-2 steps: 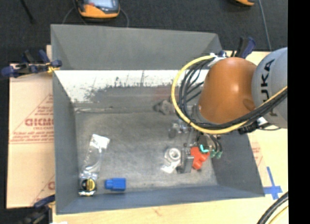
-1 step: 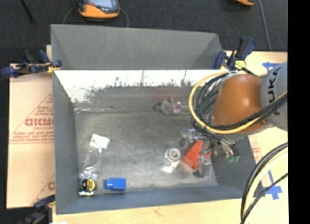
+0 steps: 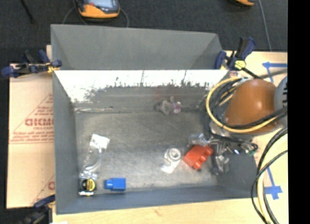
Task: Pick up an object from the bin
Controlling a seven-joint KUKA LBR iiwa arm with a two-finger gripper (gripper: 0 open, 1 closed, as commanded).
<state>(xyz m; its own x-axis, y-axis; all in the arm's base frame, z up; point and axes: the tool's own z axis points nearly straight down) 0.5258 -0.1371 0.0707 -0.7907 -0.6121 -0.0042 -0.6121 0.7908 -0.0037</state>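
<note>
Claw low in the grey metal bin (image 3: 140,133), just right of a red blocky plastic piece (image 3: 197,156).

The red piece lies on the bin floor close to the right wall. The gripper (image 3: 219,164) stands just to its right, at most touching it, under the arm's orange cover; whether the claw is apart or together cannot be told. Just left of the red piece lies a small white-and-silver round cap (image 3: 172,158). Far left of it are a clear plastic bag with a white label (image 3: 95,151), a blue block (image 3: 115,184) and a small yellow-and-black round thing (image 3: 87,184). Behind it, by the far wall, sits a small pale clear piece (image 3: 168,105).
</note>
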